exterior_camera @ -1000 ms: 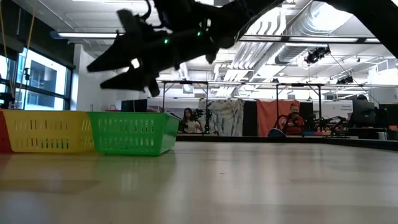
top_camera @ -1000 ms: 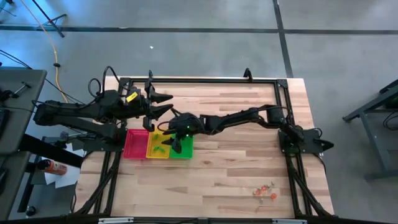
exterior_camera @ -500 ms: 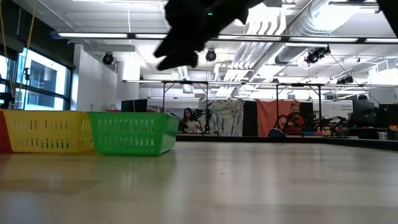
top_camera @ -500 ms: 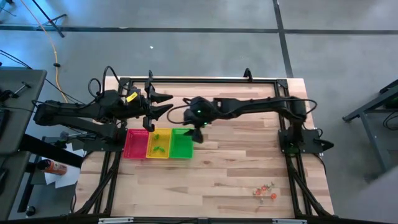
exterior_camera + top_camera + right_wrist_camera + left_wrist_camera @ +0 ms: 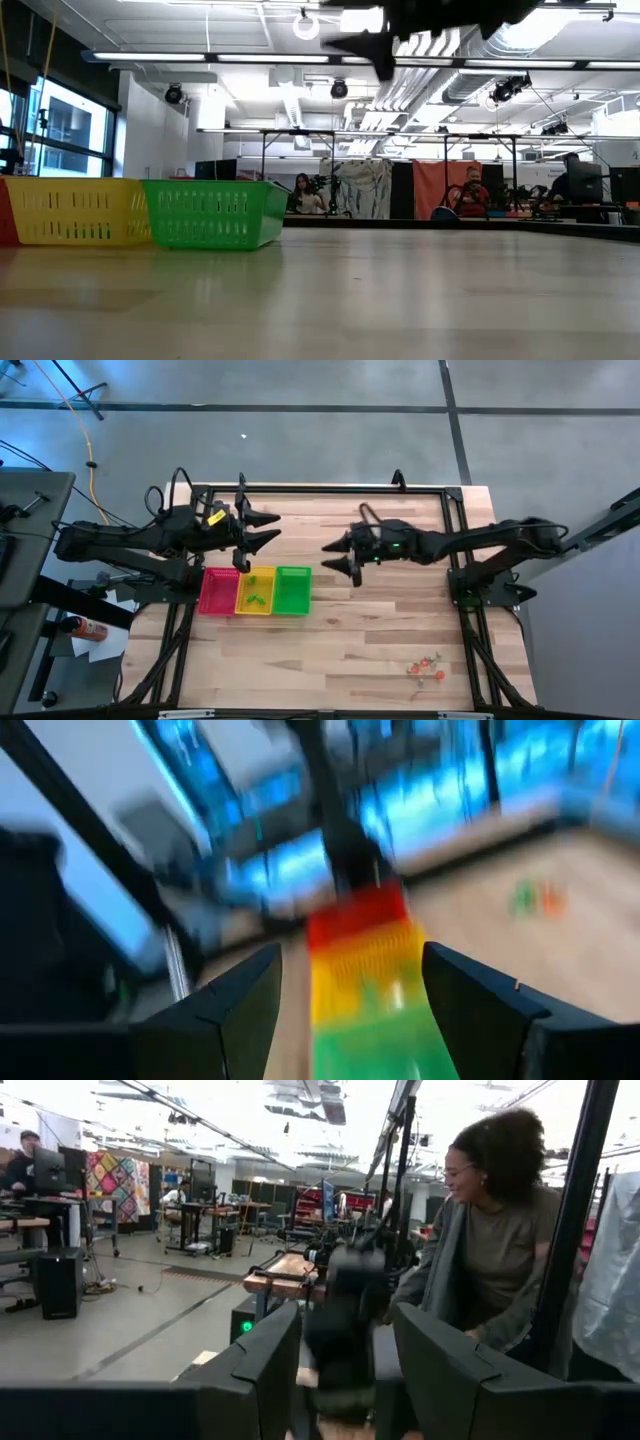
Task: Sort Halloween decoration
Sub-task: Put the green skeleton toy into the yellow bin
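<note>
Right gripper (image 5: 337, 555) hangs over bare table (image 5: 400, 630), fingers apart, empty. Loose decorations (image 5: 427, 667) lie at the near right edge, well apart from the trays (image 5: 255, 591). Left gripper (image 5: 262, 527) waits behind them, fingers apart

Three plastic trays sit side by side, touching, on the wooden table (image 5: 380, 630): red tray (image 5: 218, 592), yellow tray (image 5: 254, 592), green tray (image 5: 292, 590). Beyond the table stands a person (image 5: 500, 1250) in a grey cardigan; others sit at distant desks.
</note>
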